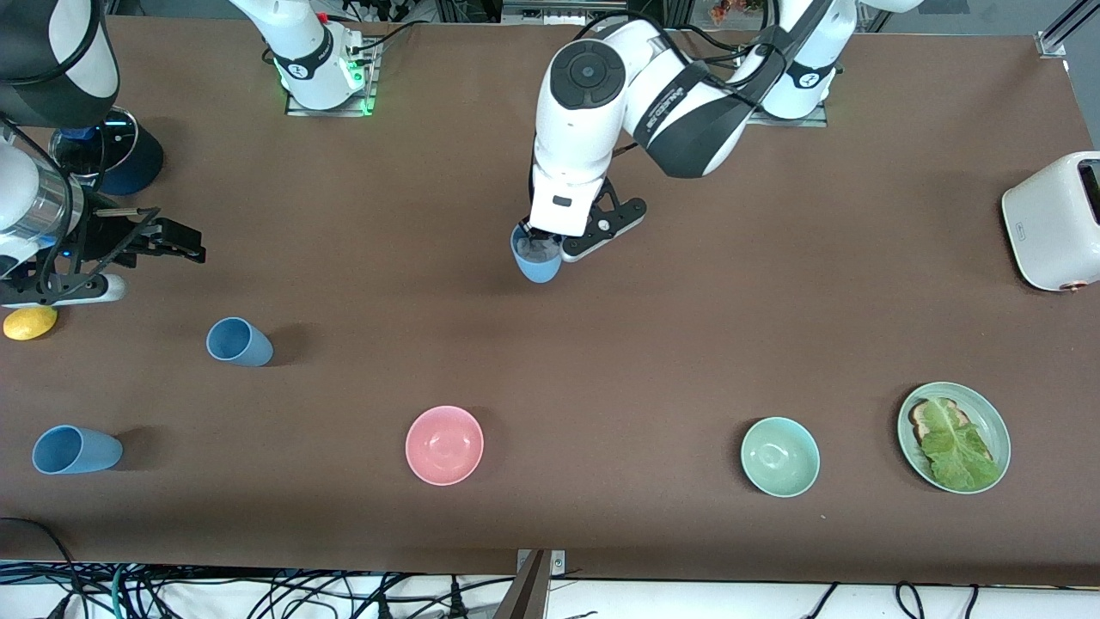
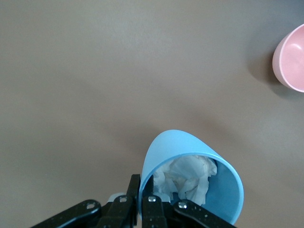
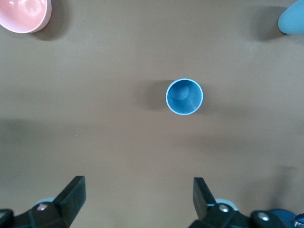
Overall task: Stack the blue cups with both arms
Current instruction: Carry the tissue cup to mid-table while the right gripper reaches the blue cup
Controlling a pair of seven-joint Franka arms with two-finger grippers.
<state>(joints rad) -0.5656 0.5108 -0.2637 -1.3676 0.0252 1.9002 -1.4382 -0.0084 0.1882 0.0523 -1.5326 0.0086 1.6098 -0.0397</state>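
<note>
My left gripper (image 1: 541,249) is shut on the rim of a light-blue cup (image 1: 537,258), one finger inside and one outside. It holds the cup high over the middle of the table. In the left wrist view the cup (image 2: 194,156) is tilted with crumpled white paper (image 2: 187,175) inside, and the left gripper (image 2: 145,192) pinches its wall. A second blue cup (image 1: 239,341) stands toward the right arm's end and shows upright in the right wrist view (image 3: 184,97). A third blue cup (image 1: 76,450) stands nearer the front camera. My right gripper (image 1: 191,244) is open and empty above the table, as the right wrist view (image 3: 138,190) shows.
A pink bowl (image 1: 444,444) and a mint-green bowl (image 1: 779,456) sit near the front edge. A green plate (image 1: 911,408) with toast and lettuce and a white toaster (image 1: 1053,219) are at the left arm's end. A lemon (image 1: 30,322) lies under the right gripper's body.
</note>
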